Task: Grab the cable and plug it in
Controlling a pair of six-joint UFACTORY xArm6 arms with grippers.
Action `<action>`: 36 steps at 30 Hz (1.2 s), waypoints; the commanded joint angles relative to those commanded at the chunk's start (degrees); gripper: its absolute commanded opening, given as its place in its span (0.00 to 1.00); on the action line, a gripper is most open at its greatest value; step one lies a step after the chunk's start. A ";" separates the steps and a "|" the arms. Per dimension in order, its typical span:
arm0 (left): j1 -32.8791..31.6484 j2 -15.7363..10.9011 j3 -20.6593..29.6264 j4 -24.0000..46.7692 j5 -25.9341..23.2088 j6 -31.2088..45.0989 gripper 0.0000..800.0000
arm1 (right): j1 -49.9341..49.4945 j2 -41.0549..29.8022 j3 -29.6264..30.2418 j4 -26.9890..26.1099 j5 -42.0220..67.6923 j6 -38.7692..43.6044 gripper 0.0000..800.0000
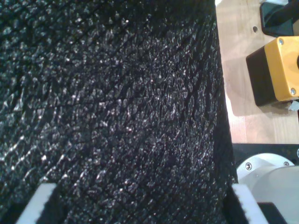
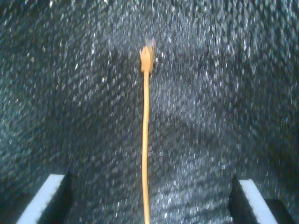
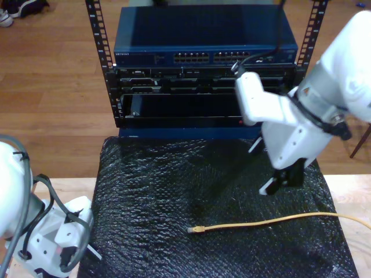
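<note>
The yellow-orange cable (image 3: 261,223) lies flat on the black foam mat (image 3: 174,191), running in from the exterior view's right, its plug (image 3: 196,230) near the mat's middle. My second gripper (image 3: 277,180) hangs open above the cable on the exterior view's right. In the second wrist view the cable (image 2: 145,149) runs between the wide-apart white fingertips (image 2: 46,200), touching neither, and the plug (image 2: 147,58) points away. My first gripper (image 1: 145,207) is open over bare mat, holding nothing. In the exterior view's lower left corner it (image 3: 75,249) sits low by the mat's edge.
A rack (image 3: 110,69) stands behind the mat with a blue network switch (image 3: 203,40) whose port rows (image 3: 203,57) face the mat. A yellow-and-black box (image 1: 275,70) sits on the wooden table (image 1: 238,46) beside the mat. Black arm cables hang near the switch.
</note>
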 joint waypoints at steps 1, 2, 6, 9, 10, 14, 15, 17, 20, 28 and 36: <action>-0.26 0.00 0.00 0.00 0.00 -0.18 1.00 | 0.62 0.09 0.44 0.00 -0.70 0.18 0.99; -0.44 0.00 0.00 0.00 0.00 -0.44 1.00 | 1.05 0.35 0.79 0.00 -1.41 0.26 0.99; -0.62 -0.09 0.00 0.00 0.00 -0.79 1.00 | 3.78 1.32 2.29 -0.44 -3.78 1.14 0.99; -0.62 -0.09 -0.18 -0.35 0.09 -0.88 1.00 | 6.42 2.02 3.52 -0.97 -5.80 3.69 0.99; -0.62 -0.09 -0.18 -0.53 0.09 -0.88 1.00 | 7.03 2.20 3.78 -1.58 -6.51 4.22 0.99; -0.62 -0.18 -0.26 -0.70 0.00 -1.85 1.00 | 7.74 4.13 4.66 -5.71 -8.35 7.38 0.99; -0.62 -0.18 -0.26 -0.70 0.00 -2.46 1.00 | 8.35 4.84 4.75 -6.59 -8.79 8.88 0.99; -0.53 -0.26 -0.26 -0.70 -0.09 -3.34 1.00 | 10.46 6.86 4.84 -8.97 -10.37 10.99 0.99; -0.53 -0.26 -0.18 -0.70 -0.18 -3.69 1.00 | 13.01 9.58 4.84 -12.66 -13.10 14.68 0.99; -0.44 1.23 0.26 -0.53 -4.48 -7.03 1.00 | 18.64 15.74 4.66 -22.77 -17.76 25.05 0.99; -0.44 2.20 0.26 -0.44 -4.75 -7.12 1.00 | 20.31 20.75 4.13 -26.90 -21.89 30.77 0.98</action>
